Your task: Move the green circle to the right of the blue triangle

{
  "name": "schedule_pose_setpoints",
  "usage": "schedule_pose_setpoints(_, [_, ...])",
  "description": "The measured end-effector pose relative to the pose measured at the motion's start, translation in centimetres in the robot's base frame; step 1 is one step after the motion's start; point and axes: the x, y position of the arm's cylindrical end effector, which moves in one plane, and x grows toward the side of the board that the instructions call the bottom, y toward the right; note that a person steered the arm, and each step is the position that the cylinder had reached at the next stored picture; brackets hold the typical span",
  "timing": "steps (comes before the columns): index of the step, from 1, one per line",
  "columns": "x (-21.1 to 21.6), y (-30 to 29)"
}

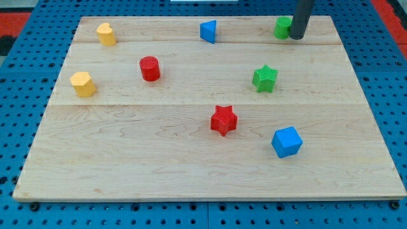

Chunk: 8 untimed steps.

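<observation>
A single camera looks down at a slant from beyond the near edge of the wooden board (210, 172), facing across it toward the far edge, which narrows toward the view's top. It stands far enough back to take in the whole board and a margin of blue pegboard (25, 127) on all four sides. With only one view, nothing is shared.
</observation>
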Motion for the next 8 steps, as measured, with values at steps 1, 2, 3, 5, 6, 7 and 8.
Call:
schedule_pose_setpoints(1, [-1.3, 0.0])
schedule_pose_setpoints(2, [-4.0, 0.0])
schedule_pose_setpoints(3, [-6.1, 0.0])
schedule_pose_setpoints(5, [3.2, 0.0])
schedule_pose_setpoints(6, [5.4, -1.6])
schedule_pose_setpoints(7, [4.9, -9.4])
schedule_pose_setpoints(8, [4.6, -20.8])
